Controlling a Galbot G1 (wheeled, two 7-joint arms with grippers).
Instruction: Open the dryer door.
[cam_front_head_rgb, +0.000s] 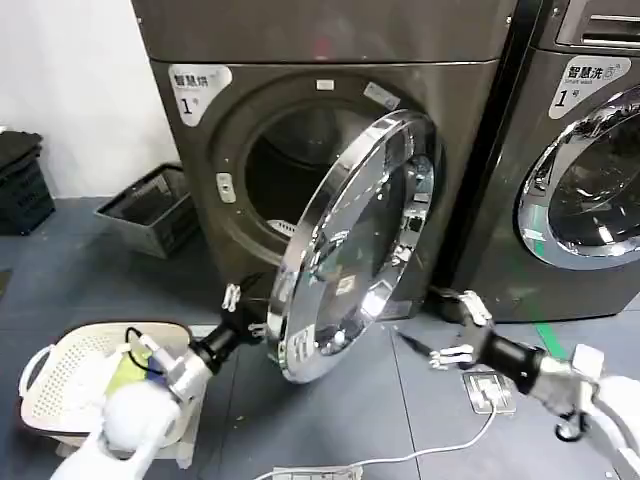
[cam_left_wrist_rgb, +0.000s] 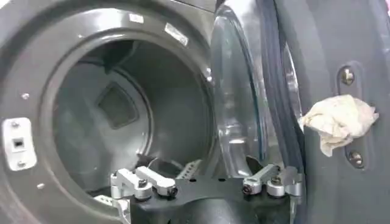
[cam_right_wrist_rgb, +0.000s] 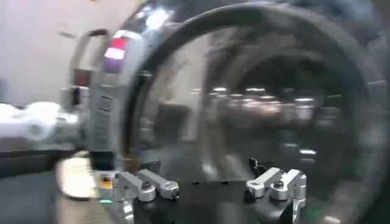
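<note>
The door (cam_front_head_rgb: 355, 245) of the left dryer (cam_front_head_rgb: 330, 120) stands partly swung out on its right-hand hinge, its chrome rim angled toward the robot and the drum (cam_left_wrist_rgb: 116, 115) exposed behind it. The left gripper (cam_front_head_rgb: 240, 312) sits low at the door's free edge, jaws spread and holding nothing, just inside the rim; the risk, as I judge it, is that a push from there slides off the curved chrome, or the fingers catch between door and drum opening. A crumpled rag (cam_left_wrist_rgb: 338, 122) sits on the door's inner face near the screws and could drop if the door jolts. The right gripper (cam_front_head_rgb: 455, 328) hovers in front of the door's glass, jaws also released; a wider swing could bring the door against it. To the right stands a washer (cam_front_head_rgb: 585, 150), close enough to limit the swing. On the floor lie a basket (cam_front_head_rgb: 75, 375), a grey crate (cam_front_head_rgb: 150, 210) and a cable (cam_front_head_rgb: 420, 455) the arms should clear.
</note>
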